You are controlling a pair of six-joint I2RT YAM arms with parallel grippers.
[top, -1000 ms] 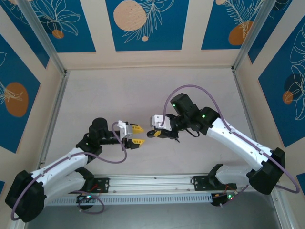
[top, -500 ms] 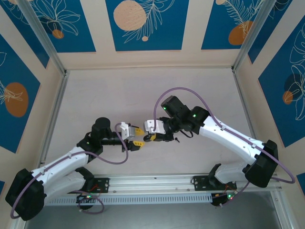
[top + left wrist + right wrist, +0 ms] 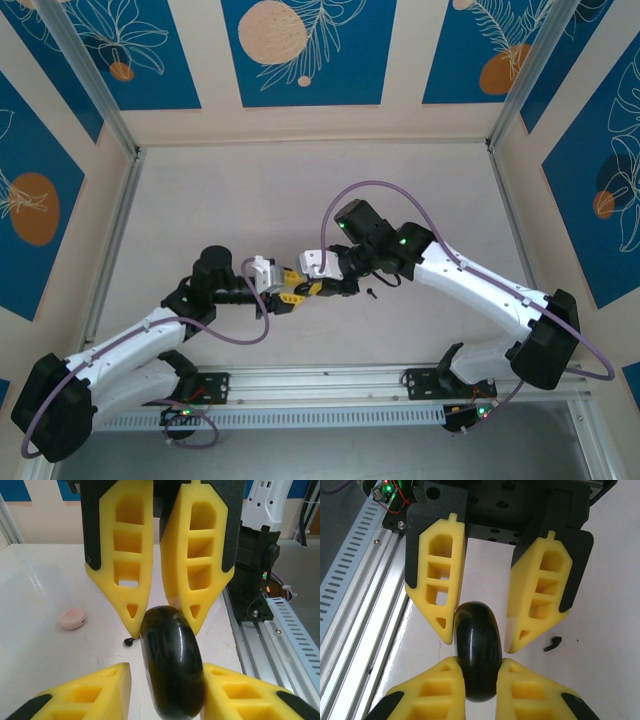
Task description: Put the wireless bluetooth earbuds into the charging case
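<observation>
Top ext.: left gripper point(image 3: 291, 292) and right gripper point(image 3: 312, 287) meet tip-to-tip mid-table, prob. a handover. Left wrist: black disc point(image 3: 172, 665) edge-on betw. left fingers point(image 3: 100, 690), gap on one side, so not yet clamped; charging case point(image 3: 73, 618) and an earbud point(image 3: 129, 641) lie on table point(image 3: 40, 580), apart. Right wrist: right fingers point(image 3: 435, 690) pinch disc, steadying it for transfer.

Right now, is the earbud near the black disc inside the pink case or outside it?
Outside: the earbud lies on the bare table, apart from the charging case.
</observation>
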